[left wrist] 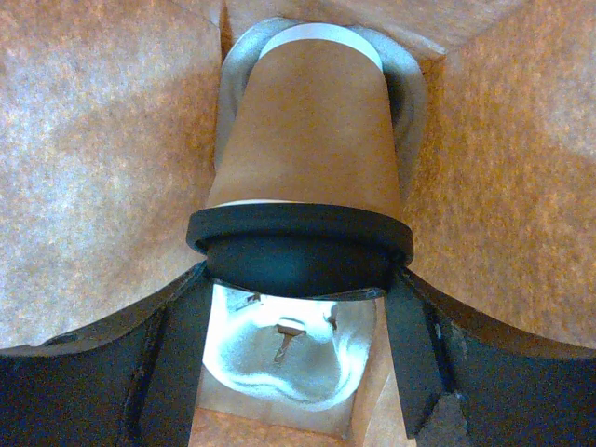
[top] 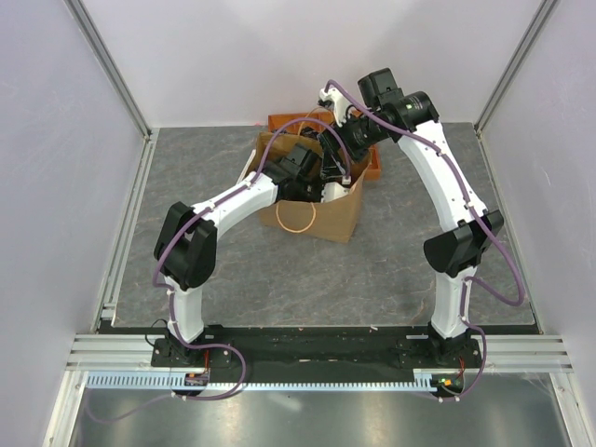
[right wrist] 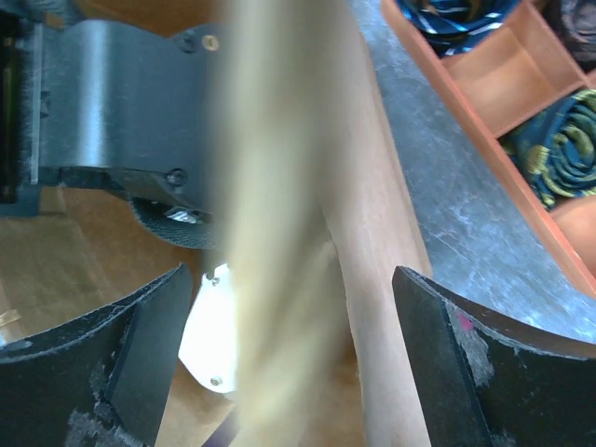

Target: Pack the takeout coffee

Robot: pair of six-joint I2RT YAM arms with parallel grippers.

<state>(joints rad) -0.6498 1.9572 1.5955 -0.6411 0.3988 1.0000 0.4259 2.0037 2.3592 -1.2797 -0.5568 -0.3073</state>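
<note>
Grey mottled table [top: 391, 270], white walls [top: 56, 140]; centre frame, brown cup [left wrist: 307, 130] with black lid [left wrist: 298, 247] clamped in left gripper [left wrist: 300, 284]; right gripper [right wrist: 289, 317] gapes astride bag [top: 326, 219] rim.

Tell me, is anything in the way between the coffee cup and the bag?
Nothing visible is. The left gripper grips the coffee cup by its black lid. The cup is already down inside the paper bag, its far end ringed by a grey holder.
</note>
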